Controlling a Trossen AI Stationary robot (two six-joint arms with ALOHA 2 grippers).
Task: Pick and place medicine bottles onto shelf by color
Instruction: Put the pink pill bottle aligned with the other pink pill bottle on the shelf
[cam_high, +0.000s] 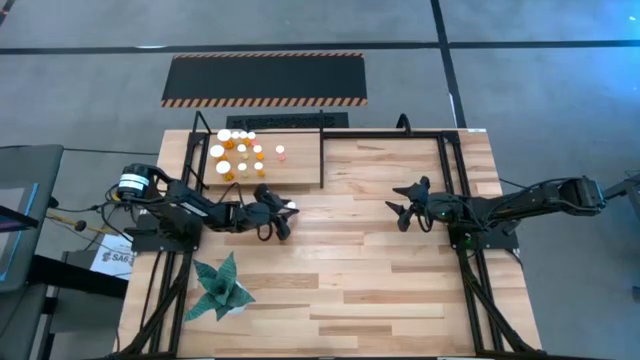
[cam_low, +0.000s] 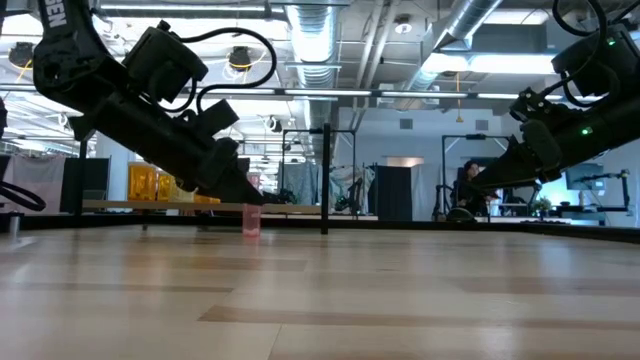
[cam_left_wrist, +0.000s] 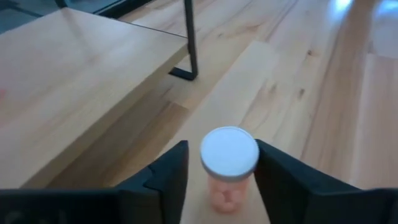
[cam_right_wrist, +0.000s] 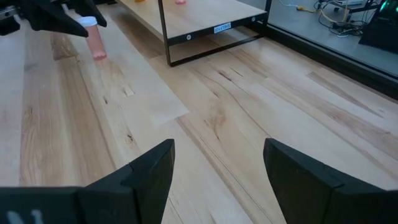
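A small pinkish-red medicine bottle with a white round cap (cam_left_wrist: 229, 163) is straddled on the wooden bench (cam_high: 400, 290) by the left gripper (cam_left_wrist: 221, 177), fingers apart, just before the light wooden shelf (cam_left_wrist: 68, 81); an off-centre closing could topple it. The right gripper (cam_right_wrist: 217, 168) is held apart, idle.

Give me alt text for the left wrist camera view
The left end effector straddles an upright pink bottle with a white cap, one dark finger on each side. It stands on the wooden table beside the light wooden shelf.
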